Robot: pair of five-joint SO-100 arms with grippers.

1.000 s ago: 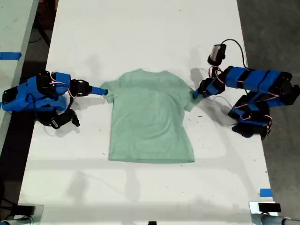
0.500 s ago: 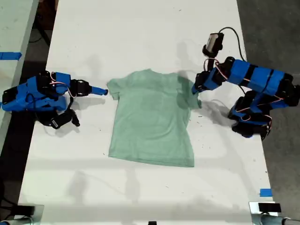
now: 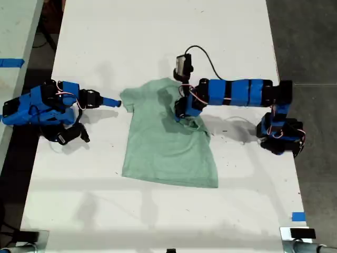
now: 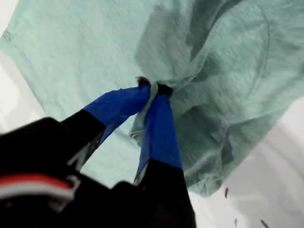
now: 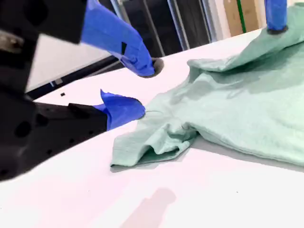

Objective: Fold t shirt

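So my first tool (image 4: 151, 88) just dragged the sleeve it's clenched on in over the chest of the t shirt (image 3: 163, 142), which lies on the table (image 3: 158, 42). First fold's underway. My second tool (image 5: 137, 90) sits released beside the other sleeve.

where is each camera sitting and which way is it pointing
Exterior view: overhead, looking down on the white table, the t shirt and both blue arms.
First wrist view: on my first gripper, looking along the end effector, shut on a bunched piece of the t shirt.
Second wrist view: on my second gripper, low over the table, end effector open beside the crumpled sleeve.
Shared: all three show the shirt; the second wrist view also catches the other arm's blue fingertip.
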